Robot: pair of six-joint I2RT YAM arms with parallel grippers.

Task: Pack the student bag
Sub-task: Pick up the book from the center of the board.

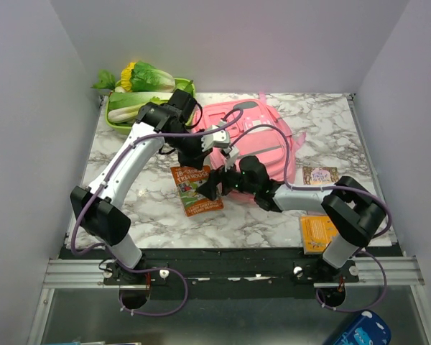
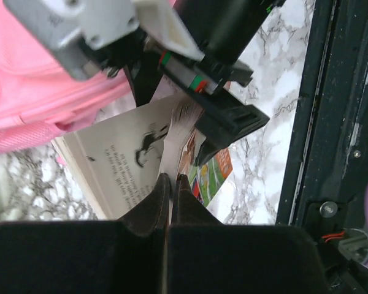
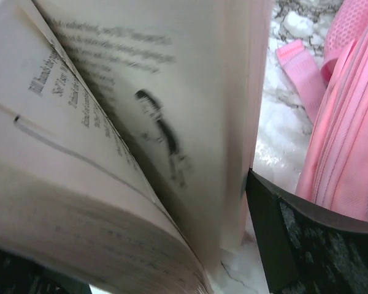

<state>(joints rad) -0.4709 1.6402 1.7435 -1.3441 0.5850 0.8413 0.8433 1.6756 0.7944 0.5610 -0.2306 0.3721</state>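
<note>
The student bag [image 1: 262, 133], a large pink backpack, lies on the marble table at the back centre. It also shows in the left wrist view [image 2: 30, 92] and the right wrist view [image 3: 349, 141]. A paperback book [image 1: 196, 191] with a green and orange cover hangs half open from my left gripper, above the table in front of the bag. My left gripper [image 1: 200, 162] reaches down from the back and is shut on a thin leaf of the book [image 2: 119, 162]. My right gripper [image 1: 215, 184] comes in from the right. Its fanned pages [image 3: 129, 122] fill the space between its fingers [image 3: 294, 239].
A green tray [image 1: 118, 123] of leafy vegetables stands at the back left corner. A small picture card [image 1: 320, 175] lies right of the bag. An orange booklet [image 1: 320, 231] lies at the front right, by the right arm's base. White walls close in three sides.
</note>
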